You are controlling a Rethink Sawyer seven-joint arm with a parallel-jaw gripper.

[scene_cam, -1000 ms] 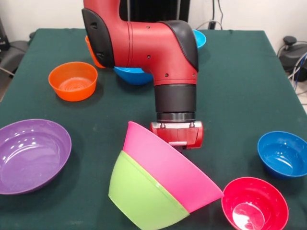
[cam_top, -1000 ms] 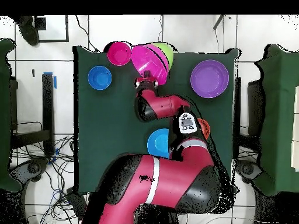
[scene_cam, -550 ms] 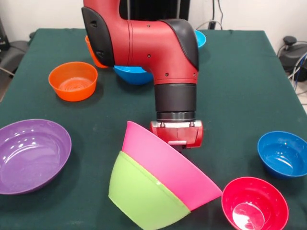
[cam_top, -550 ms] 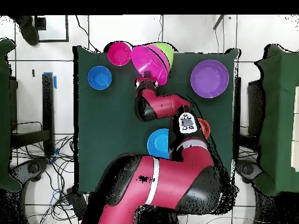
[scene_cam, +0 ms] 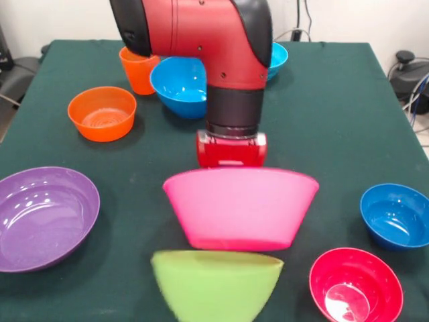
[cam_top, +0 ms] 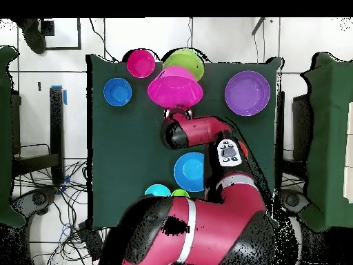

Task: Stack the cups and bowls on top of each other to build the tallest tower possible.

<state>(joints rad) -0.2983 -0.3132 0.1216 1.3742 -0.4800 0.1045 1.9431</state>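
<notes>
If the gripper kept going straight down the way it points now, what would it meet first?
Probably the pink bowl: the gripper points down at its far rim and seems to hold it. Below lies the table; the fingers are hidden.

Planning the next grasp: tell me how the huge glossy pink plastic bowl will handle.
The huge glossy pink plastic bowl probably slips easily, given its shiny walls. Its small base under a wide rim suggests it tips readily. It looks thin, so likely light and slightly flexible.

pink bowl [cam_top: 175,89], partly over green bowl [cam_top: 186,61]
</notes>
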